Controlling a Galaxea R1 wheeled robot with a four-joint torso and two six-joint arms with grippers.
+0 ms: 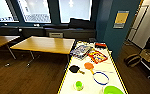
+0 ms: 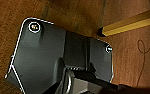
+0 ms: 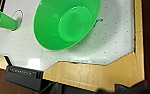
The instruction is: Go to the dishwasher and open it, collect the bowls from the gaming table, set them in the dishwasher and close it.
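Lime-green bowl (image 1: 113, 90), the largest piece on the gaming table (image 1: 70, 83), wide-mouthed with a flat round base, glossy plastic, upright at about 5 o'clock in the head view, right at the table's near end. Seen again from above in the right wrist view (image 3: 66, 22), resting on the white dotted tabletop (image 3: 111, 37) inside its yellow-wood border (image 3: 96, 75).

Beside it at 9 o'clock, a small green cup (image 1: 78, 85) sitting in a round clear-looking dish; in the right wrist view the same cup (image 3: 4, 21) tilted, well apart from the bowl.

Farther up the table toward 12 o'clock: a blue ring (image 1: 100, 78), an orange paddle (image 1: 89, 66), a black paddle (image 1: 74, 69), a red-and-yellow game box (image 1: 97, 57), a silvery box (image 1: 80, 51).

Right jaws: cannot tell whether open or closed, nothing visibly gripped; right wrist camera poised over the bowl, looking down on it. Left jaws likewise cannot tell; left wrist camera aimed down at brown wooden floor (image 2: 16, 15), with a yellow table edge (image 2: 131, 23) at 2 o'clock.

Plain wooden table (image 1: 44, 45) at 10 o'clock in the head view, under dark-framed windows (image 1: 74, 10).
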